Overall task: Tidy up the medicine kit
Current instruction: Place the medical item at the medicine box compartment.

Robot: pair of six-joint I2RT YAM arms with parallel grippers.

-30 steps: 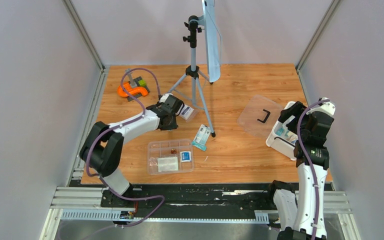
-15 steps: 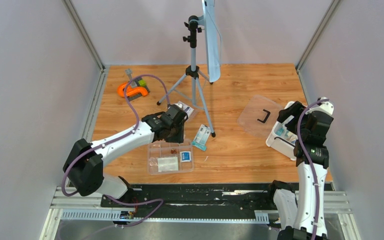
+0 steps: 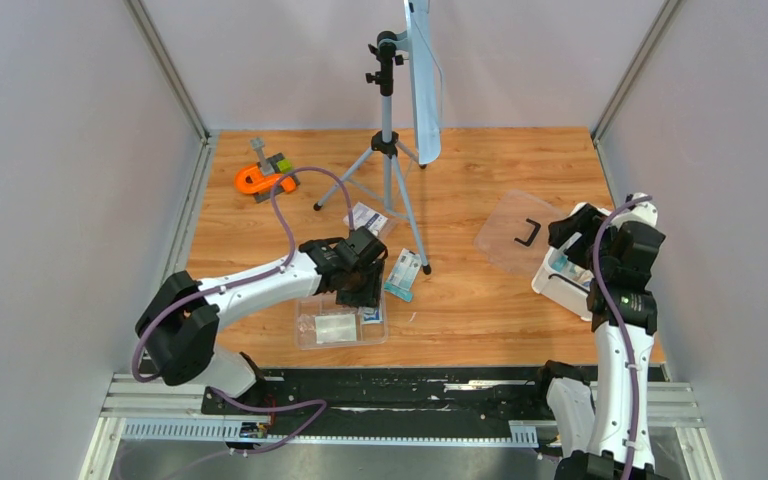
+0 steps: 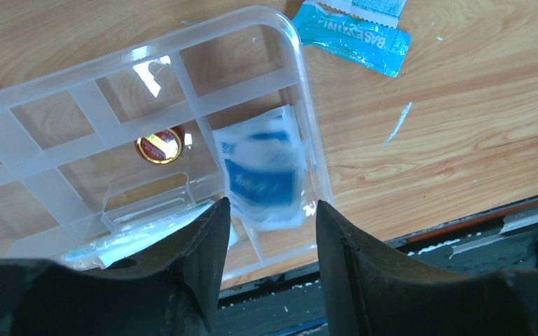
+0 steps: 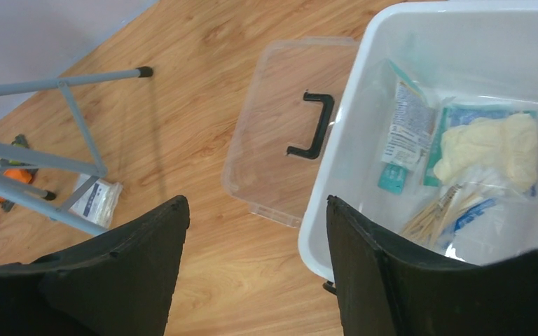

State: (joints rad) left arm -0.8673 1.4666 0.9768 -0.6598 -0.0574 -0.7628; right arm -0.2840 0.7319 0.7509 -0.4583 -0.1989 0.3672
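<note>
My left gripper (image 4: 272,210) hangs open just over the near right corner of the clear divided tray (image 4: 298,84). A blue-and-white packet (image 4: 263,175), blurred, sits in that corner compartment, free of the fingers. A small round gold-and-red item (image 4: 160,145) lies in a middle compartment. My right gripper (image 5: 252,210) is open and empty above the table, between the clear lid (image 5: 280,140) and the white tub (image 5: 336,182). The tub holds packets, cream gloves (image 5: 487,143) and wooden sticks. A teal packet (image 3: 403,275) lies right of the tray.
A tripod (image 3: 388,150) holding a panel stands mid-table, one leg ending beside the teal packet. A white packet (image 3: 368,217) lies between its legs. The orange-and-grey tool (image 3: 263,178) sits at the far left. Side walls close both sides.
My left arm swung from the white packet by the tripod down to the tray, and its jaws widened. The right gripper narrowed slightly and stayed in place.
</note>
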